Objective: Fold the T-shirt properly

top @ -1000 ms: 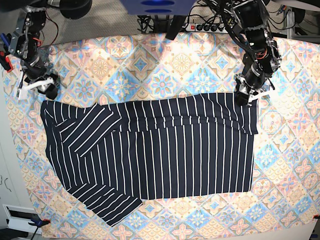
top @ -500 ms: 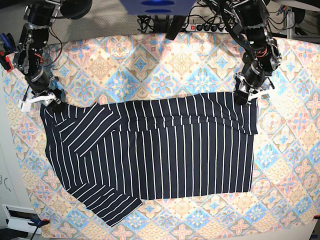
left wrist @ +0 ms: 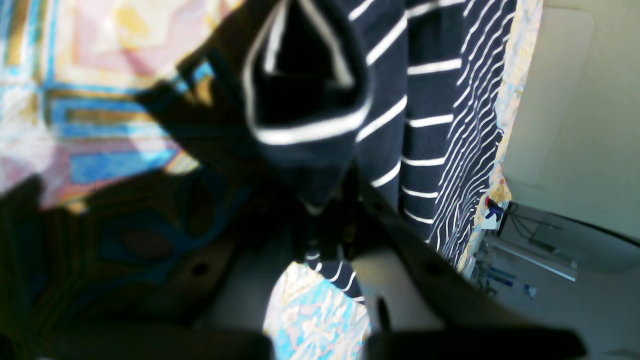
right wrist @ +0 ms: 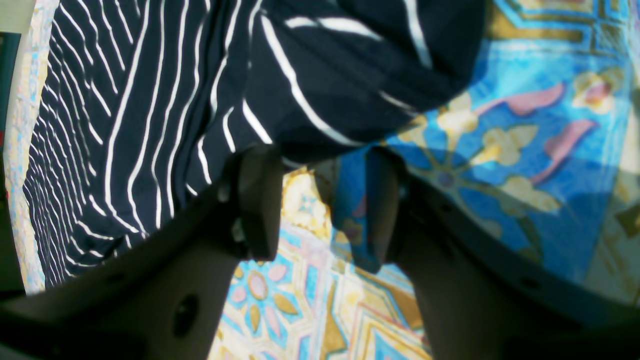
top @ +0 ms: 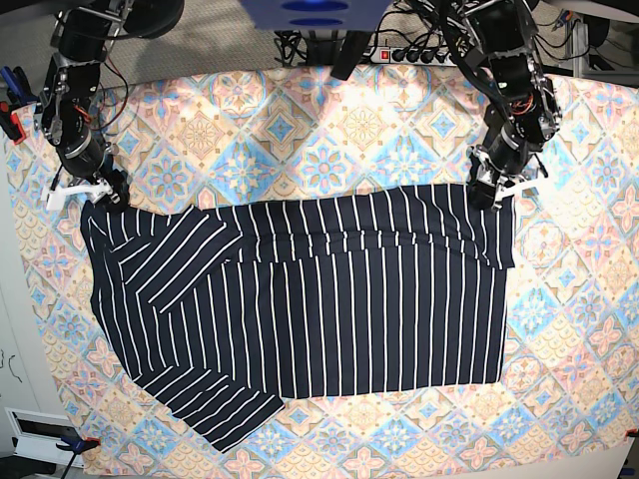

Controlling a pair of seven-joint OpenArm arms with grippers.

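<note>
The dark navy pinstriped T-shirt [top: 319,299] lies spread on the tablecloth, its top edge folded down and one sleeve folded across at the left. My left gripper [top: 492,193] is at the shirt's top right corner; in the left wrist view it [left wrist: 327,220] is shut on a bunched fold of the shirt [left wrist: 430,100]. My right gripper [top: 90,192] is at the shirt's top left corner. In the right wrist view it [right wrist: 317,165] is open, and the shirt's edge [right wrist: 310,75] reaches just between its fingertips [right wrist: 255,200].
A pastel patterned tablecloth [top: 329,130] covers the table. A power strip with cables [top: 399,50] lies behind the far edge. Clamps hold the cloth at the front corners [top: 75,442]. The table's left edge is near the right arm.
My right gripper has come down from the tablecloth to the shirt's top left corner. The left gripper stays at the top right corner, holding the cloth.
</note>
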